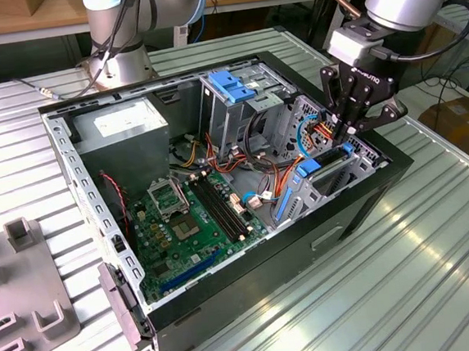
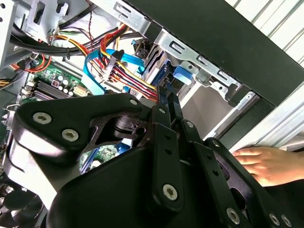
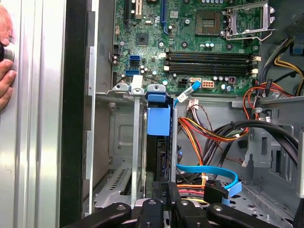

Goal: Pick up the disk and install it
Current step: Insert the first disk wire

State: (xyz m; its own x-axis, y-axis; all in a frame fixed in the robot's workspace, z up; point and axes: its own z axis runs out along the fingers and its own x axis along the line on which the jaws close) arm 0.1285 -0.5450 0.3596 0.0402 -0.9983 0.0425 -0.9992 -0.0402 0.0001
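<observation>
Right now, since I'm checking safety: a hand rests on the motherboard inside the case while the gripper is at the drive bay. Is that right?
No. In the second wrist view the hand rests on the table outside the case, not on the motherboard. The gripper is at the drive bay, as you say.

The arm reaches down from the exterior view's upper right, wrist bent, its black gripper (image 1: 347, 126) pointing straight down, fingers (image 2: 167, 102) drawn close together. A person's hand (image 2: 266, 164) lies flat nearby.
</observation>
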